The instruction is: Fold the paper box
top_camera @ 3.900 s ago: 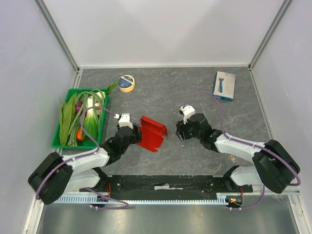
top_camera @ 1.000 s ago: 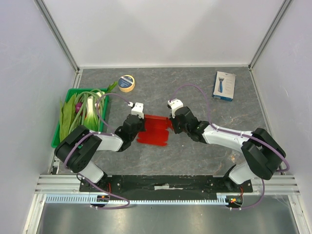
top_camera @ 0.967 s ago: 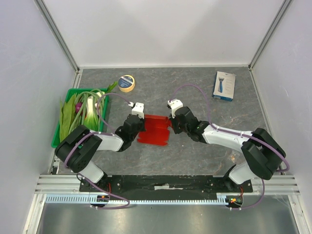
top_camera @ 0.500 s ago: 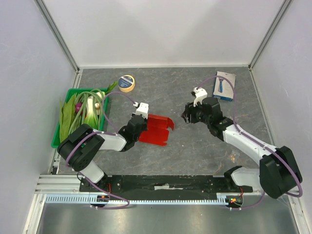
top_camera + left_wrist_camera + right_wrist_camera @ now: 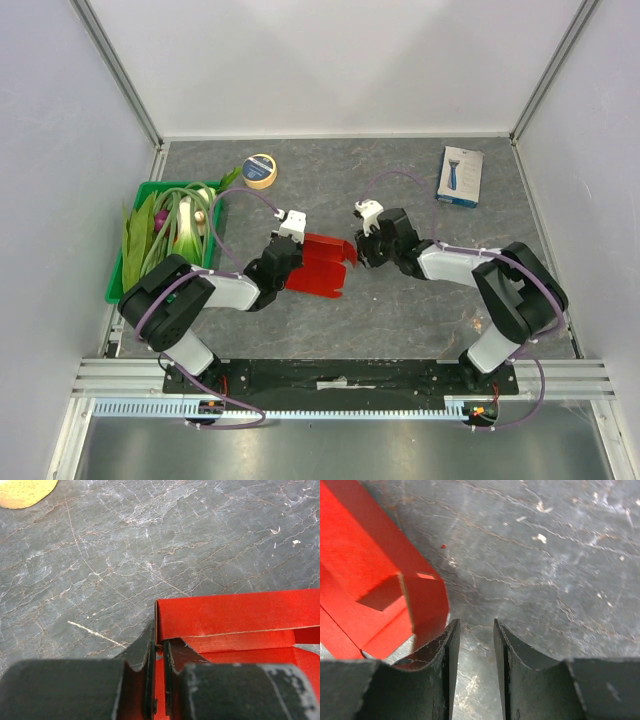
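The grey marbled table [image 5: 400,320] is carrying everything; a green plastic tray [image 5: 113,285] of leafy vegetables [image 5: 165,235] is sitting at its left edge; the bright red thin cardboard paper box [image 5: 322,268], partly folded, is lying mid-table between the arms; the left gripper [image 5: 159,647] is clenching one box wall (fingers pinched on the card); the right gripper [image 5: 476,630] is standing released, a red flap just beside one finger; a white-and-blue rectangular retail box [image 5: 460,176] is lying far right; a round yellow tape roll [image 5: 260,171] is resting beyond the tray
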Controlling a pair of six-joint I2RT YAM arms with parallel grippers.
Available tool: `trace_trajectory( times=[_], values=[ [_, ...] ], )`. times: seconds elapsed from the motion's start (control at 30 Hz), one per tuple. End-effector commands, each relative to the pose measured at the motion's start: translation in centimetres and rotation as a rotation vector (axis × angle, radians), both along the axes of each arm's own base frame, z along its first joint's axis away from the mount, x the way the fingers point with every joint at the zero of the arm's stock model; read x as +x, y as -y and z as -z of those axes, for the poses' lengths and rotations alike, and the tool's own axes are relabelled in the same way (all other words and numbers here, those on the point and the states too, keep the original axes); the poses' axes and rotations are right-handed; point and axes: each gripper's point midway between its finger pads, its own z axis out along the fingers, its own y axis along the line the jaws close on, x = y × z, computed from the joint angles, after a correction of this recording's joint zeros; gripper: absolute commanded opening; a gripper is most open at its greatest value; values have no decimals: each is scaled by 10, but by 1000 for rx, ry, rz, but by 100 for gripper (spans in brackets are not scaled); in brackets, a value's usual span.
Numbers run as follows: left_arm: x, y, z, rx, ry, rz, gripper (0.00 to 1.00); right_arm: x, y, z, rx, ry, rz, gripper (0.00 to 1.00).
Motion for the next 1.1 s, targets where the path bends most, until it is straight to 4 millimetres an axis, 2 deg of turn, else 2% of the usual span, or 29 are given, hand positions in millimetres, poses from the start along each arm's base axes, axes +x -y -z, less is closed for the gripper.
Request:
trace_trajectory(
  times=[0.0,0.33,0.43,0.63,0.83,0.97,1.07],
  values=[
    [6,-1,-12,18,61,-11,2,18,-31,-24,45,157,-133,40],
    [4,1,-12,25,66,-6,2,6,-61,-33,39,256,-263,39],
    [3,2,-11,29,64,-4,2,2,-61,-28,24,249,-271,42],
    [1,2,-10,29,62,-6,2,-9,-62,-34,63,273,-308,46],
    [0,2,-10,28,61,-7,2,-14,-67,-37,99,276,-339,45],
    [0,1,-9,30,59,-6,2,-14,-67,-42,121,298,-319,44],
    [-1,2,-9,30,59,-5,2,-5,-64,-43,112,323,-272,43]
  ],
)
